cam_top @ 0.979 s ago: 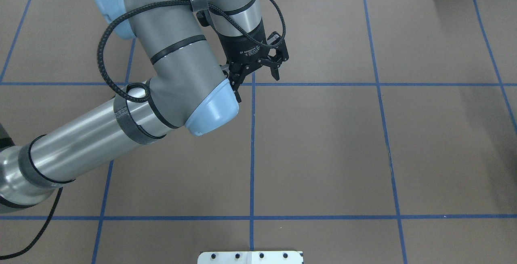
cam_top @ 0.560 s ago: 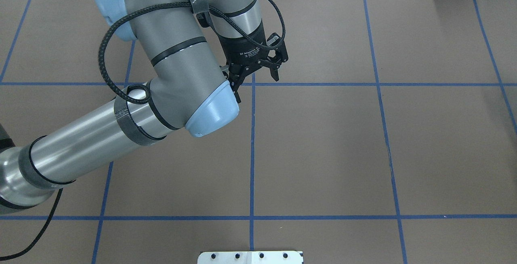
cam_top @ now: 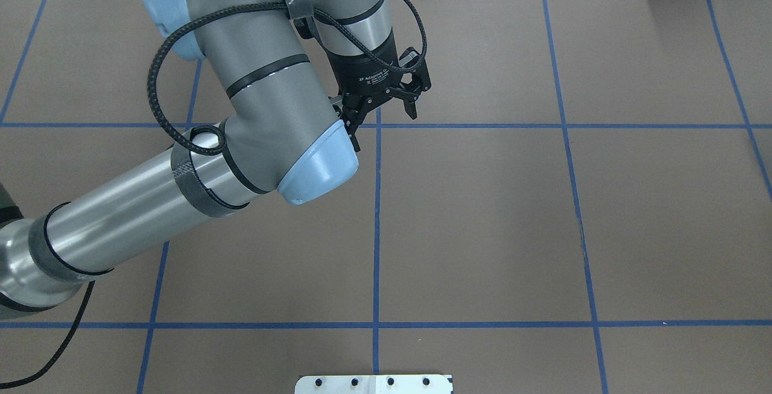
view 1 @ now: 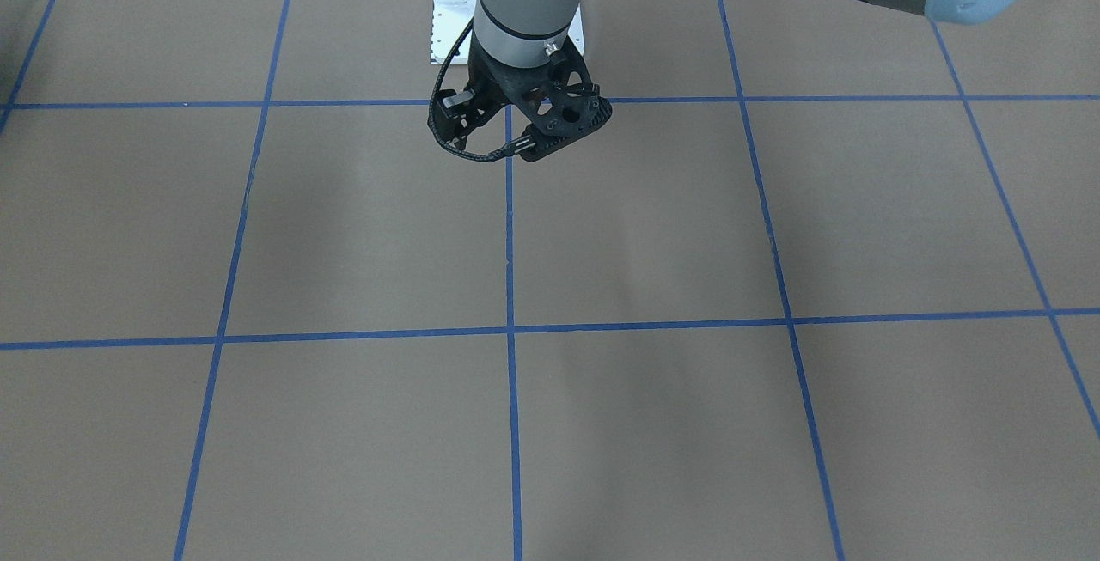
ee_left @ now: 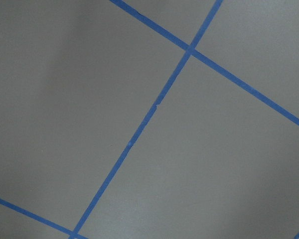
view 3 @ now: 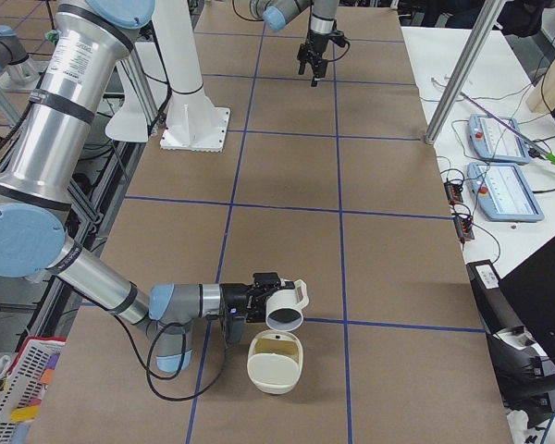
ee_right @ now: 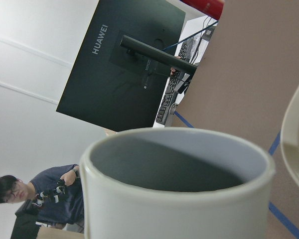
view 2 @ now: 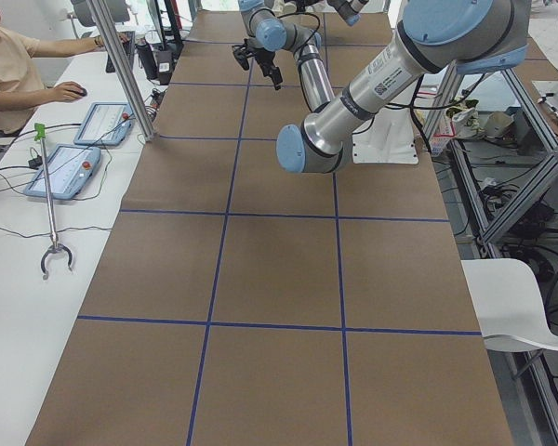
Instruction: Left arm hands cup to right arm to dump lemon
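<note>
Cup point(view 3: 285, 305) lies tipped on its side at right gripper point(view 3: 262, 299), mouth just above cream bowl point(view 3: 268, 377) on table point(view 3: 379, 250); jaws closed on the cup. Left gripper point(cam_top: 385, 123) well apart, jaws spread, empty.

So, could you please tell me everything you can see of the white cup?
The cup is a small white mug, glossy like ceramic, with a squarish handle and a grey inside. It is off the table at the tip of the right gripper, tipped onto its side, handle up, its mouth facing down and outward just above a cream bowl. In the right wrist view its rim fills the foreground, and the part of the inside that shows is empty. No lettering shows.
</note>
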Robot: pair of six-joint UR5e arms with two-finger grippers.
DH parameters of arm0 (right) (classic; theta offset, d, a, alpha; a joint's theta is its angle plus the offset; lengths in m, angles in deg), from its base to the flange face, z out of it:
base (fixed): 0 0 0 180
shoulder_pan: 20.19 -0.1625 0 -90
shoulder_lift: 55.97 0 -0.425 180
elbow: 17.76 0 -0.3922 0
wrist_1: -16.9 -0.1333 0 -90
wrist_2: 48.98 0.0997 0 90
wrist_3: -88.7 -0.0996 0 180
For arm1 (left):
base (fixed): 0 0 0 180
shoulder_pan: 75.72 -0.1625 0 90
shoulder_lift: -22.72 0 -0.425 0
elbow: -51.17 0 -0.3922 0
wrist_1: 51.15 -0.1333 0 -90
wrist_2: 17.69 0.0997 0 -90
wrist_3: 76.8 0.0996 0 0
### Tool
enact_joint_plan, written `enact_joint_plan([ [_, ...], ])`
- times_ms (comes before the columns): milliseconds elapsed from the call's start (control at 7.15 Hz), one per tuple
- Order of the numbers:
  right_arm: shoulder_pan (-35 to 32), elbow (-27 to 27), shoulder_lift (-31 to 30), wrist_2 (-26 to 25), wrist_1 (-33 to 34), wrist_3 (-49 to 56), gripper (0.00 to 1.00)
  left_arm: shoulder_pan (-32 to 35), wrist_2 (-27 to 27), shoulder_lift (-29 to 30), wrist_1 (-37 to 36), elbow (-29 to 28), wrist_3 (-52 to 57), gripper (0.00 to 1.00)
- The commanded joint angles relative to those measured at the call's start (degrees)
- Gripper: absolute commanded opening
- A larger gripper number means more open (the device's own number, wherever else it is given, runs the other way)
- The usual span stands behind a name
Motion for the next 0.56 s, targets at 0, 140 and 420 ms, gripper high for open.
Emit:
enact_joint_plan([
  [0, -1.46, 2.68, 1.09, 0.54, -1.93, -15.93, 0.0, -0.09, 0.22, 0.08, -0.07, 0.09, -0.09, 1.0],
  [140, -2.59, 6.09, 1.27, 0.54, -5.33, -22.7, 0.0, 0.0, 0.22, 0.17, -0.07, 0.09, 0.0, 1.0],
  [420, -3.91, 8.15, 1.89, 0.37, -9.4, -28.19, 0.0, 0.0, 0.92, 0.52, -0.15, 0.27, -0.09, 1.0],
])
